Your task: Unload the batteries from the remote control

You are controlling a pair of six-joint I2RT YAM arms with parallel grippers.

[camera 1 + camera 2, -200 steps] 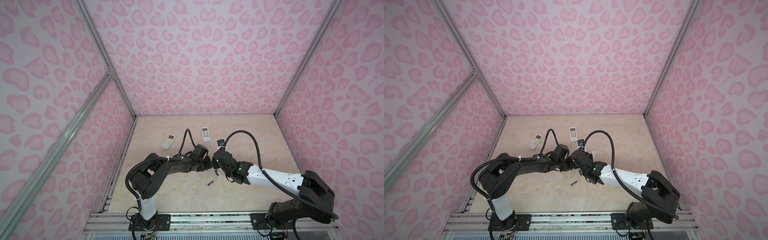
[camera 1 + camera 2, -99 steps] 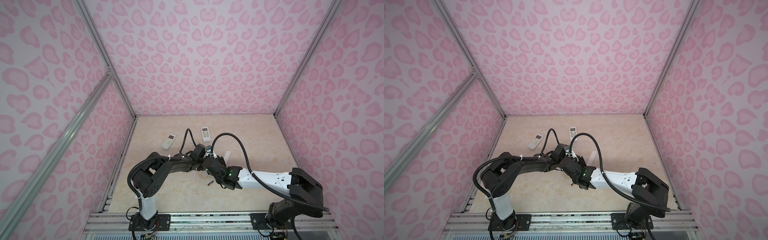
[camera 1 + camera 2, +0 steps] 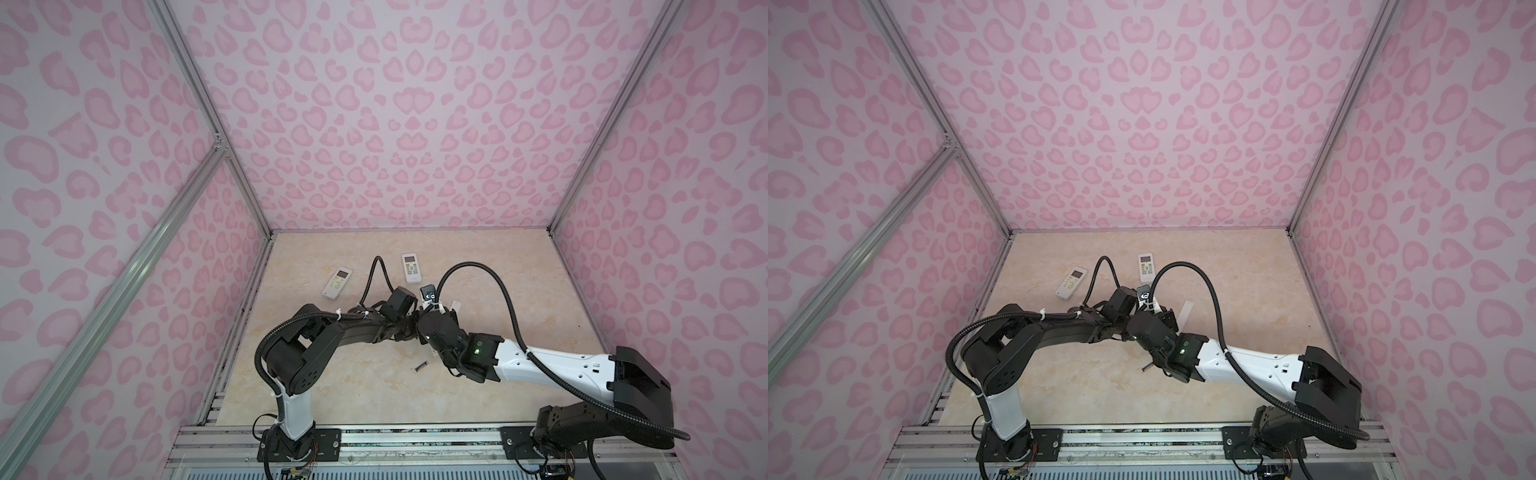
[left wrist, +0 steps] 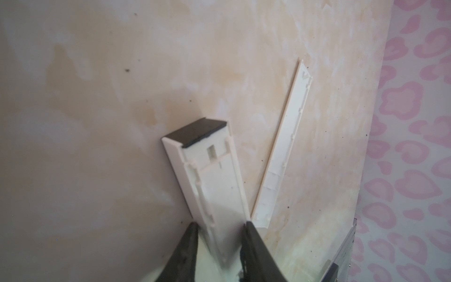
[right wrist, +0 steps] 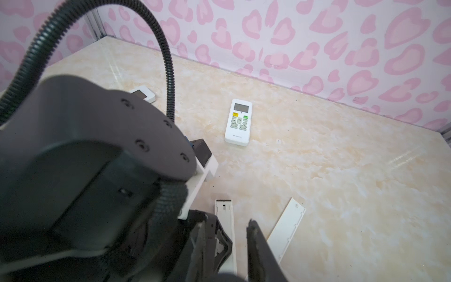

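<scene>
My left gripper [image 4: 219, 224] is shut on a white remote control [image 4: 214, 175] that lies back-up on the table, its battery bay uncovered. No battery shows in the part of the bay I can see. The bay's white cover [image 4: 283, 158] lies loose beside it. My right gripper [image 5: 227, 224] is closed on something small, most likely a battery, and is held well above the table. One dark battery [image 3: 420, 365] lies on the table nearer the front, also seen in the other top view as the battery [image 3: 1147, 368].
Two more white remotes lie face-up toward the back: one remote [image 3: 411, 268] behind the grippers, another remote [image 3: 337, 283] to the left. Both arms cross at mid table, their cables looping above. Pink patterned walls close in three sides.
The right arm swung left toward the front, then came back over the held remote. The left gripper kept its hold; the battery on the table has not moved.
</scene>
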